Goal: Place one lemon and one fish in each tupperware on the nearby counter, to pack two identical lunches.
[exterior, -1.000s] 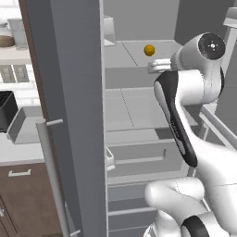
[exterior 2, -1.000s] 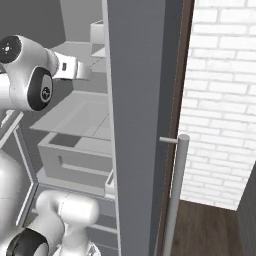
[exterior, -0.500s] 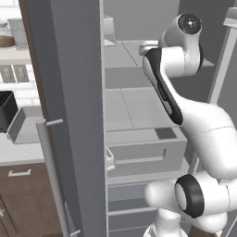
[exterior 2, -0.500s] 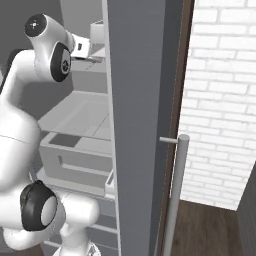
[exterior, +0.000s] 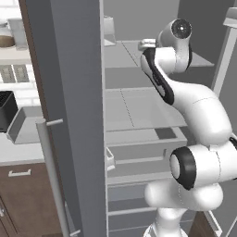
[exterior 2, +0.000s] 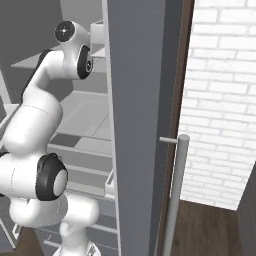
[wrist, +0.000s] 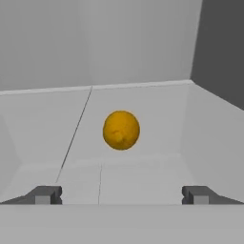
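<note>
Ahead, a round orange-yellow lemon [wrist: 121,130] with dimpled, mottled skin.

I find no legible text, label, brand, number or sign on any surface before me, in any view.

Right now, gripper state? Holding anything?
Gripper: open, jaws spread wide and empty; the orange-yellow round lemon sits ahead of it on the pale grey fridge shelf, untouched.
</note>
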### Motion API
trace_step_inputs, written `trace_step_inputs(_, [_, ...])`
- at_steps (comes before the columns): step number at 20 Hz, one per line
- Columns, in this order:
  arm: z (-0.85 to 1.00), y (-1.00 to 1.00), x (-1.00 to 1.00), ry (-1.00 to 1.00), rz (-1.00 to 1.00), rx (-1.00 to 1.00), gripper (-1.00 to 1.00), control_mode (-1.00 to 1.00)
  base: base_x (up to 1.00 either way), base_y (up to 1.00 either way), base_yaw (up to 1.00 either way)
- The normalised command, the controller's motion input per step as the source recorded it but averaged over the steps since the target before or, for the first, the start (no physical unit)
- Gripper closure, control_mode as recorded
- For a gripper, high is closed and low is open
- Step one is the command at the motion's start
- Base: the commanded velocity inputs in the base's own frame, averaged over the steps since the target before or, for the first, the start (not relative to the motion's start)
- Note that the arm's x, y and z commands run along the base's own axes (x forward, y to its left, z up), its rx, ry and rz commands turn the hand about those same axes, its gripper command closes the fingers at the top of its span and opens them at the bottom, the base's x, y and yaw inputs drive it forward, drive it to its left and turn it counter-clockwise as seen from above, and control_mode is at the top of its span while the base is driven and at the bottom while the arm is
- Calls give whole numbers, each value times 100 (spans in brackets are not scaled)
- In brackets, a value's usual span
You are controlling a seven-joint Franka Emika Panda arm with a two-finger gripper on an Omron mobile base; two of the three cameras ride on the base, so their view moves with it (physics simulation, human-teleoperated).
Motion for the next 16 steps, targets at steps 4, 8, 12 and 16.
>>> trace_step_inputs(4, [6,-32,47,9,0,6,-100,-100,0,0,0])
trace_step_inputs(8, [-1,3,36,6,5,1,-100,-100,0,0,0])
trace_step_inputs(12, [0,1,41,0,10,0,-100,-100,0,0,0])
trace_step_inputs(16, [-19,0,37,-1,5,0,-100,-100,0,0,0])
